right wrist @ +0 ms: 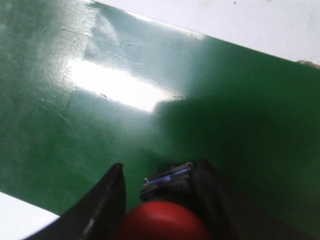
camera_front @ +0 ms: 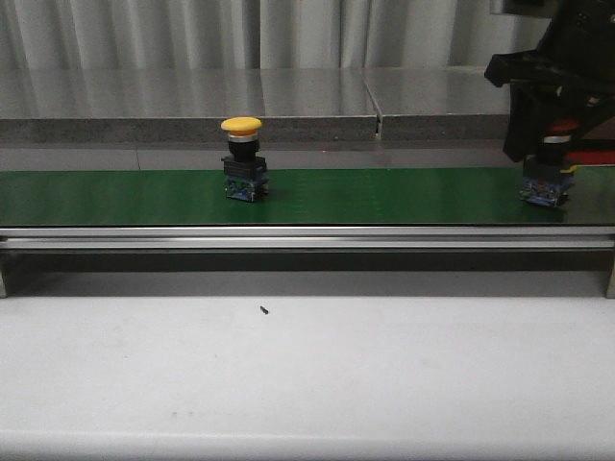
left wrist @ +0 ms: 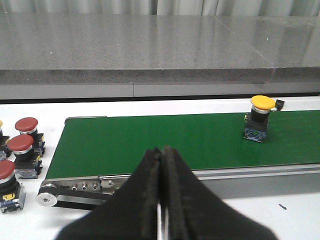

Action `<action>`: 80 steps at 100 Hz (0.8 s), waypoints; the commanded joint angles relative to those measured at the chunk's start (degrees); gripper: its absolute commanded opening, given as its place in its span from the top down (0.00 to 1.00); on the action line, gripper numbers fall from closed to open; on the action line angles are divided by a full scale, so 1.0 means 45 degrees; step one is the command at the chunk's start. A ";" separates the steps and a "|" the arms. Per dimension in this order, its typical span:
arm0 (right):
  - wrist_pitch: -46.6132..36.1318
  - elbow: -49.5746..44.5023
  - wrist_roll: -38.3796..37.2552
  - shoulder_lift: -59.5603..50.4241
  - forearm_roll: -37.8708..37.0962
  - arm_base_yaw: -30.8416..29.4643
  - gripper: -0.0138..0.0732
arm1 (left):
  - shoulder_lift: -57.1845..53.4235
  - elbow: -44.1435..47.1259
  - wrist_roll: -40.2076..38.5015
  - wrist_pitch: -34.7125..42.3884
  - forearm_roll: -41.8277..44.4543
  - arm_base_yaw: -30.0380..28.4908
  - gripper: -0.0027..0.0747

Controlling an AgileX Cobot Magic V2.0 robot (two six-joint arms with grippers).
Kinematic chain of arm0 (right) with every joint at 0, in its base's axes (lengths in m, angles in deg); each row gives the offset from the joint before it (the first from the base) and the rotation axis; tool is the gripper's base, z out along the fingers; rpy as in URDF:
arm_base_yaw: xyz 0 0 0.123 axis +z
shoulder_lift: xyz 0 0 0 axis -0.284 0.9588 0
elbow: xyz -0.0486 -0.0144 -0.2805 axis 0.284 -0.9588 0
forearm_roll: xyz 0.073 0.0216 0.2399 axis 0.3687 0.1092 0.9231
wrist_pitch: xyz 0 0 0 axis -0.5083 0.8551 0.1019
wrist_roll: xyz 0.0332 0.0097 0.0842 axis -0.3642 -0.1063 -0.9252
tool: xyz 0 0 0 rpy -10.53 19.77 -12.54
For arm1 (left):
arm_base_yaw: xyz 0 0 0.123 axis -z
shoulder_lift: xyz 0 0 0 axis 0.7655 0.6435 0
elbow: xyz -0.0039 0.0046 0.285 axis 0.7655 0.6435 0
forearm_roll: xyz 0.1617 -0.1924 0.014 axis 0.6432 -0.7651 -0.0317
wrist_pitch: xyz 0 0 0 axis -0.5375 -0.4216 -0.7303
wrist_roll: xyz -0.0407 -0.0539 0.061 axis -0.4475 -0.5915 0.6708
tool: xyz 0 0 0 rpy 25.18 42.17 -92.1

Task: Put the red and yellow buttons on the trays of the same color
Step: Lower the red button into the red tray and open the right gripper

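Two claws: right claw (right wrist: 155, 200) straddles the red button (right wrist: 165, 222) on the green belt (camera_front: 384, 197), grip unclear; left claw (left wrist: 161, 165) closed, empty; yellow button (camera_front: 242, 158) upright mid-belt.

three cameras, one green belt (camera_front: 384, 197)

front view looks low and level across it; left wrist view looks from farther back, sharing the yellow button (left wrist: 261, 119); right wrist view looks steeply down, very close to a red button (right wrist: 167, 222).
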 commanded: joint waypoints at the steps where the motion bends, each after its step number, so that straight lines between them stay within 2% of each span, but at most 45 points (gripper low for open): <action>1: -0.0007 0.0972 -0.0093 -0.0675 0.0059 -0.0479 0.71 | 0.0053 -0.0356 -0.0056 0.1061 -0.0117 0.0073 0.99; 22: 0.0417 0.2938 -0.0159 -0.0414 0.0059 -0.2698 0.71 | 0.0053 -0.0356 -0.0056 0.1079 -0.0117 0.0073 0.99; 42: 0.0322 0.4849 -0.0159 0.1193 0.0059 -0.4828 0.71 | 0.0053 -0.0356 -0.0056 0.1079 -0.0117 0.0073 0.99; 59: 0.0453 0.6248 -0.0159 0.2841 0.0081 -0.5603 0.71 | 0.0053 -0.0356 -0.0056 0.1079 -0.0117 0.0073 0.99; 80: 0.0419 0.7329 -0.0159 0.4541 0.0251 -0.5708 0.71 | 0.0053 -0.0356 -0.0056 0.1079 -0.0117 0.0073 0.99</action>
